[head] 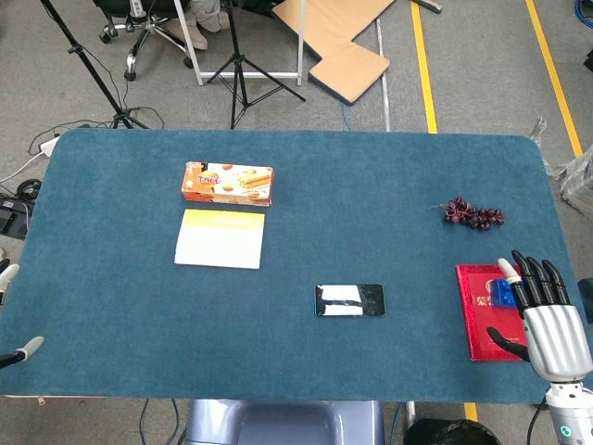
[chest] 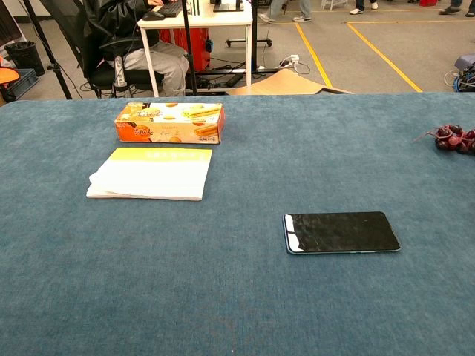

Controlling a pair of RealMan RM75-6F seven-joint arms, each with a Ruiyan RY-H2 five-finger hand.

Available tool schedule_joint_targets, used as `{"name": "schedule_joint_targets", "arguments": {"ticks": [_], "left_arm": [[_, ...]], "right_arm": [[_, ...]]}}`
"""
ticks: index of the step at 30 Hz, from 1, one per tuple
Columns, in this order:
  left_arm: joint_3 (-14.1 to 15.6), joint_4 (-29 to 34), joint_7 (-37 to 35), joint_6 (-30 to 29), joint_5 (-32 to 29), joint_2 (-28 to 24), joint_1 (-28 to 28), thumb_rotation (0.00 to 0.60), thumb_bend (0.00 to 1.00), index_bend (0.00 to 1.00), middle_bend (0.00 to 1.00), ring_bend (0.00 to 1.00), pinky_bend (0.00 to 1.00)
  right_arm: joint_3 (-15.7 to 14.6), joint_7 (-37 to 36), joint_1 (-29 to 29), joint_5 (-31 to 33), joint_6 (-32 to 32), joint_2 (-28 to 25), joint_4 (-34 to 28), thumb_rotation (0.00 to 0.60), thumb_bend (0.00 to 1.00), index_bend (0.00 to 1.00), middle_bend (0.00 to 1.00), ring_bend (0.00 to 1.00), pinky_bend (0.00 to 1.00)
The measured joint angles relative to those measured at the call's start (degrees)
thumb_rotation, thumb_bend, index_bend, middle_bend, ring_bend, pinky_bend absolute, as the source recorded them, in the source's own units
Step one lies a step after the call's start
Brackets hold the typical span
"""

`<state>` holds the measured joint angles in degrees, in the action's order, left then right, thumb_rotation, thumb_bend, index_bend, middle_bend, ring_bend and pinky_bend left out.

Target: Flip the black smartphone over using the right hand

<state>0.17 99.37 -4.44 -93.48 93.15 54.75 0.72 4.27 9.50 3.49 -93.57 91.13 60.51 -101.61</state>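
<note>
**A:** Where's your black smartphone [head: 349, 300] sitting right now?

**B:** Flat on the blue table [head: 371, 185], glossy dark face up, long side running left to right. In the chest view it lies alone on the cloth, nothing touching it.

**A:** And your right robot hand [head: 542, 311]?

**B:** Well to the right of the smartphone, at the table's near right corner. Your fingers are stretched out straight and spread, thumb out to the side, holding nothing. It sits over the flat red object [head: 477, 311], partly covering a small blue item [head: 501, 293] on it.

**A:** Your left robot hand [head: 20, 352]?

**B:** Only pale fingertips peek in far left of the smartphone, at the table's edge. You can't tell whether it's spread or curled.

**A:** Anything else around the smartphone?

**B:** Up and to its left lies a yellow-and-white booklet [head: 220, 238], with an orange biscuit box [head: 228, 183] just beyond that. Up and to its right, a bunch of dark red grapes [head: 473, 214].
</note>
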Motion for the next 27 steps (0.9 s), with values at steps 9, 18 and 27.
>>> {"name": "schedule_joint_targets", "arguments": {"ticks": [9, 18, 27], "left_arm": [[-0.05, 0.36, 0.17, 0.71, -0.32, 0.00, -0.27, 0.600, 0.00, 0.00, 0.00, 0.00, 0.00], [-0.86, 0.85, 1.20, 2.75, -2.21, 0.32, -1.36, 0.600, 0.00, 0.00, 0.00, 0.00, 0.00], [-1.97, 1.09, 2.99, 5.31, -6.10, 0.88, -2.41, 0.600, 0.00, 0.00, 0.00, 0.00, 0.00]], "right_arm": [[-0.87, -0.57, 0.89, -0.52, -2.57, 0.12, 0.31, 0.600, 0.00, 0.02, 0.00, 0.00, 0.00], [-1.56, -0.72, 7.64, -3.24, -13.31, 1.91, 3.09, 0.600, 0.02, 0.16, 0.13, 0.03, 0.16], [-0.71, -3.06, 19.42, -3.35, -28.29, 11.32, 8.61, 0.600, 0.11, 0.22, 0.20, 0.09, 0.18]]}}
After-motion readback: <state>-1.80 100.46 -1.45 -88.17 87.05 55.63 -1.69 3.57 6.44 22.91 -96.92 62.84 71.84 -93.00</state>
